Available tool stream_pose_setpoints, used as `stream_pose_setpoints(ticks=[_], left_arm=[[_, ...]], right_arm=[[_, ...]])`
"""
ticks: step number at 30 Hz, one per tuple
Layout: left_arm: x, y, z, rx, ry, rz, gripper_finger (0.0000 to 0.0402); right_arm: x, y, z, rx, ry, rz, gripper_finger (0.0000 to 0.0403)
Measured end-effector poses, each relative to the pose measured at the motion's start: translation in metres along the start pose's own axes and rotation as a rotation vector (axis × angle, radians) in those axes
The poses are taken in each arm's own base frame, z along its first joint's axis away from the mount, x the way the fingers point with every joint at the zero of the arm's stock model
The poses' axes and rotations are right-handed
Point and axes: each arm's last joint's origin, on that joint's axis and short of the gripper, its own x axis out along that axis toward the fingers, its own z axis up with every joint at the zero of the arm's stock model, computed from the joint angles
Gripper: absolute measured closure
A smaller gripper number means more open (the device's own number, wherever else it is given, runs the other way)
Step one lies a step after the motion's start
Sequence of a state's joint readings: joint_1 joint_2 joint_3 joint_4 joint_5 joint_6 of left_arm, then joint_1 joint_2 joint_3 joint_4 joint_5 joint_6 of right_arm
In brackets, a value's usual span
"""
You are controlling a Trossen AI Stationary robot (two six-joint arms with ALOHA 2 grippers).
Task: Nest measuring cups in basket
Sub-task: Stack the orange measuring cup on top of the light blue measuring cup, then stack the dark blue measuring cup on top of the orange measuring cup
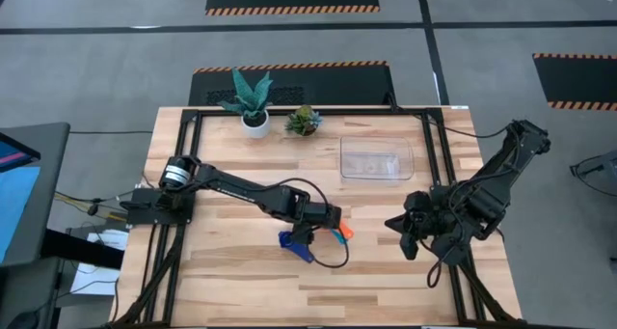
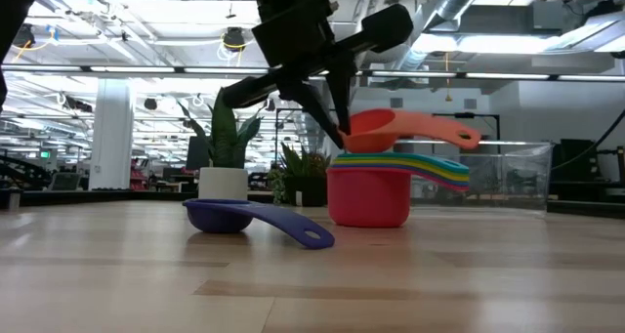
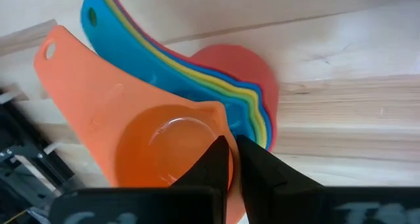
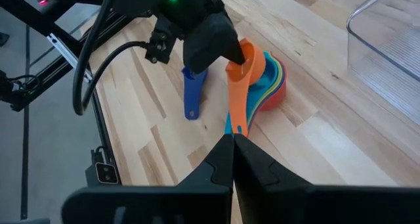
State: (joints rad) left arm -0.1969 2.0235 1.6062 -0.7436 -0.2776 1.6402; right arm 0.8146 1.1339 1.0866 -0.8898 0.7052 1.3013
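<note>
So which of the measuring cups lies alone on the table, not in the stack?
The dark blue plastic measuring cup, lying by itself beside the nested stack; the left gripper holds the orange cup above that stack.

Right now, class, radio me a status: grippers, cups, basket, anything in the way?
Left gripper shut on orange cup above the stack. Right gripper shut, idle. Blue cup loose on table. Basket unobstructed.

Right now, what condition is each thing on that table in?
Orange cup: pinched by its rim, held over the stack.
Stack of cups: nested, upright on table.
Dark blue cup: alone on table.
Basket: empty.
Left gripper: shut on the orange cup.
Right gripper: shut, empty.
</note>
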Motion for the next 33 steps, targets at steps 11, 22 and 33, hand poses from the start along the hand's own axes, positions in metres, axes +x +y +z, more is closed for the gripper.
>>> stream_pose_setpoints(ticks=[11,22,33], left_arm=[[-0.001,-0.001,0.003,0.027,0.048,-0.009,0.0386],[-0.006,0.001,0.019,0.053,0.024,0.005,0.0353],[-0.002,0.0,0.006,0.008,0.063,-0.006,0.0292]], right_arm=[[0.0,0.0,0.0,-0.001,0.001,0.001,0.0376],[0.0,0.0,0.0,-0.025,0.001,0.002,0.0376],[0.0,0.001,0.0,-0.022,0.0,0.006,0.0376]])
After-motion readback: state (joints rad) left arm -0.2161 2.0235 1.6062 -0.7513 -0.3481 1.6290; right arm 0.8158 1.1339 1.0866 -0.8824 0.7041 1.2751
